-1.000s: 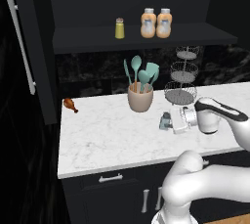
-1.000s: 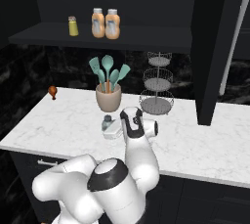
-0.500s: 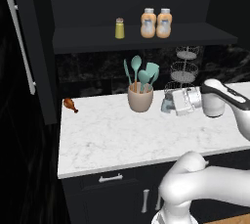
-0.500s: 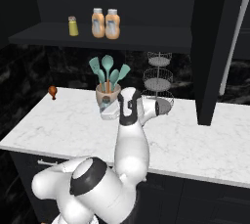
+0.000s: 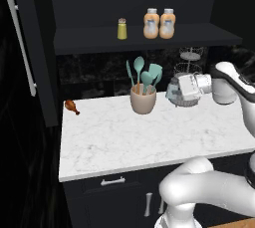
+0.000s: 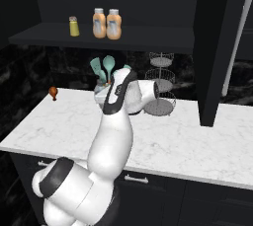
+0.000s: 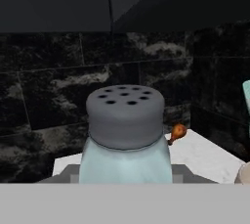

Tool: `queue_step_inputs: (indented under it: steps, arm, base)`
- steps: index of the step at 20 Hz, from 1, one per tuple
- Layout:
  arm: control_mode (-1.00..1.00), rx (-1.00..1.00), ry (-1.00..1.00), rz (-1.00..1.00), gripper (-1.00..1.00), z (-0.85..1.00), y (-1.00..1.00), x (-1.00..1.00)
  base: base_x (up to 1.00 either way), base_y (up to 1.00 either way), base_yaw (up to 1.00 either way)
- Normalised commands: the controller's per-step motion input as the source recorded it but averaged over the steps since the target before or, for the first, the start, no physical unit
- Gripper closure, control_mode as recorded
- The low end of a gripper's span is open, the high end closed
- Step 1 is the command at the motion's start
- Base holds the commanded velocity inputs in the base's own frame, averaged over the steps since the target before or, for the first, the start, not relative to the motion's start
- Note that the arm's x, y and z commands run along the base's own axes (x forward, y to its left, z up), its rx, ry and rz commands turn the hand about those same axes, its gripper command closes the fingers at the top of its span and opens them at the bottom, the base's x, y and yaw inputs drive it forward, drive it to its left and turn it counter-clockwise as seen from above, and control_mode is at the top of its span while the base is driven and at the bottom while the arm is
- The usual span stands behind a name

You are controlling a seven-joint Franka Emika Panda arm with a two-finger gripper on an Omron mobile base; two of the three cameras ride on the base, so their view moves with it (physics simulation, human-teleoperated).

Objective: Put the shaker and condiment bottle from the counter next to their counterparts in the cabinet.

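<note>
- The black wall cabinet (image 5: 144,38), with its dark shelf and its door bearing a long silver bar handle, is seen above the gripper and off to its side.
- The white grey-veined marble counter (image 5: 149,137) is spread below the gripper, clear of it.
- The two-finger gripper (image 5: 175,88) is held level above the counter, just beside a beige pot of teal utensils (image 5: 143,98); its jaws are pinched on the small pale blue-grey translucent shaker (image 7: 125,140) with the dark grey cap.
- In the hand view that shaker is seen directly ahead of the hand, between the jaws, cap up.
- Two stubby orange bottles with grey-white caps (image 5: 159,23) are stood touching on the shelf, with a small yellow-green shaker (image 5: 122,29) near them; which bottle came from the counter cannot be told.
- A small brown drumstick-like item (image 5: 71,106) is lying on the counter, well beyond the gripper.
- Risk, as judged: the shelf's front edge could be struck on the rise, or the yellow-green shaker toppled by a crowded placement; the smooth held shaker could slip from a light grip.
</note>
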Motion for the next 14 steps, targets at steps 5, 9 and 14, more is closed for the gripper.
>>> queue_step_inputs:
  steps: [5, 9, 14]
  arm:
    - [-1.00, 0.00, 0.00, 0.00, 1.00, 0.75, 0.19, -0.44]
    - [-1.00, 0.00, 0.00, 0.00, 1.00, 0.65, 0.19, -0.52]
    - [-1.00, 0.00, 0.00, 0.00, 1.00, 0.55, 0.22, -0.46]
  base:
    - [0.00, 0.00, 0.00]
    - [0.00, 0.00, 0.00]
    - [0.00, 0.00, 0.00]
